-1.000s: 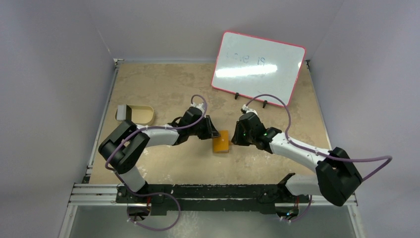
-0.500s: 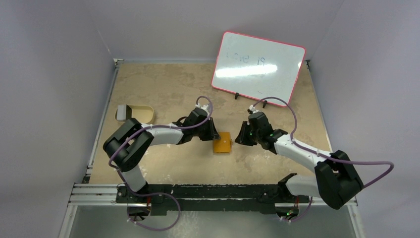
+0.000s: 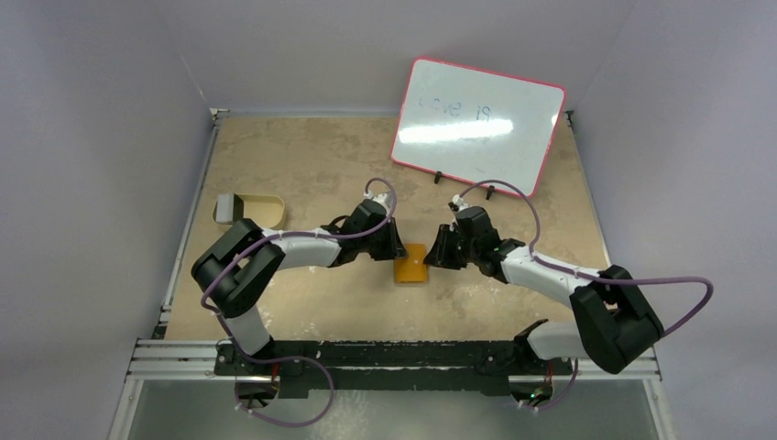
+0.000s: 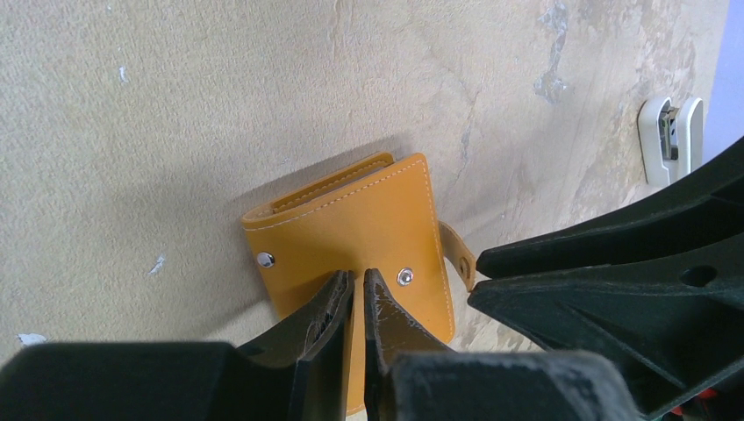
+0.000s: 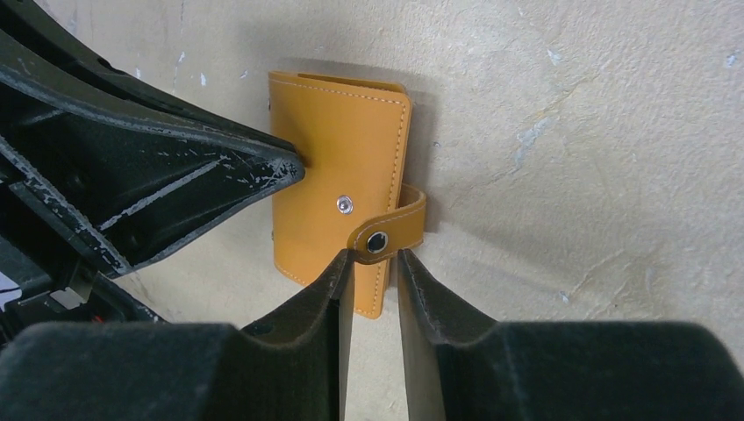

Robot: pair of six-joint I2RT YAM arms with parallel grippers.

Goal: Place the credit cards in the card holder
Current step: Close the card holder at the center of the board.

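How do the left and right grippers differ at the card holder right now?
The left gripper has fingers almost together; the right gripper has them slightly apart. The left is over the cover of the card holder, the right at its snap tab. Both have black fingers.

2 black-and-white arms (image 3: 293, 246), purple cables (image 3: 673, 282)

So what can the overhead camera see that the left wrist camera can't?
Only the overhead view shows the whiteboard, the beige tray and both arms whole. Only the left wrist view shows the stitching on the orange wallet, its metal snap studs and the left claw with its tips nearly together over it. Both show the closed wallet lying on the tan table, with the right claw at its other side.
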